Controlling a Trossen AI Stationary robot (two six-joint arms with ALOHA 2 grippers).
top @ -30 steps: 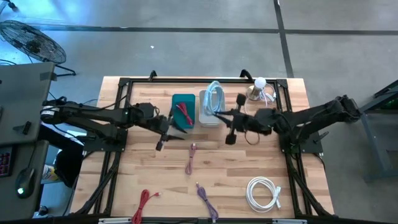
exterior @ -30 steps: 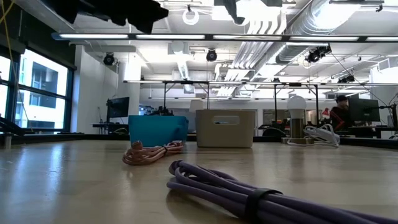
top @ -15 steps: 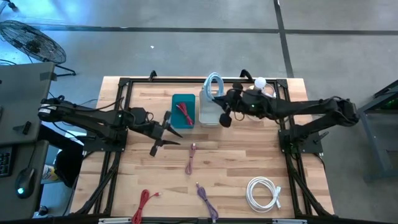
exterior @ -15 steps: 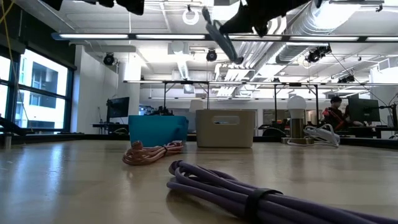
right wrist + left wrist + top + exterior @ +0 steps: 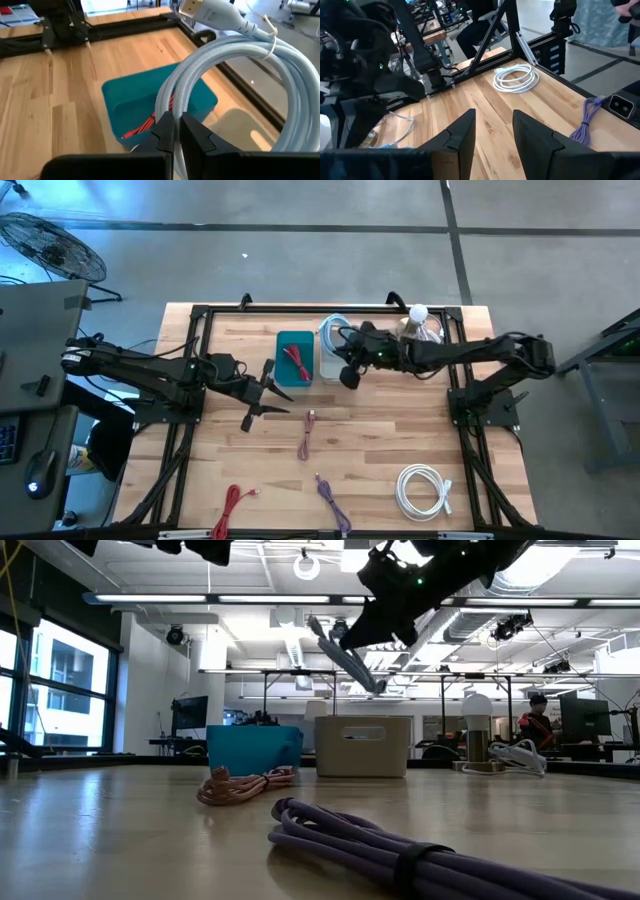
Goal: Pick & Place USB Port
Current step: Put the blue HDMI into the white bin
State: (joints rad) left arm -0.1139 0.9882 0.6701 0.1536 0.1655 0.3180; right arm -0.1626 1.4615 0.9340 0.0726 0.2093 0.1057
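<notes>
One wrist view alone shows the right hand [image 5: 174, 131] clamped on the pale blue cable [image 5: 235, 55].

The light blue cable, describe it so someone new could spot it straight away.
On the wooden table, find the beige bin beside the teal bin at the far edge. The light blue cable hangs coiled above it in the shut right gripper, the only cable off the table.

A black floor fan [image 5: 48, 242] stands off the table's far-left corner, a lamp with a round white bulb [image 5: 417, 320] sits at its far edge
</notes>
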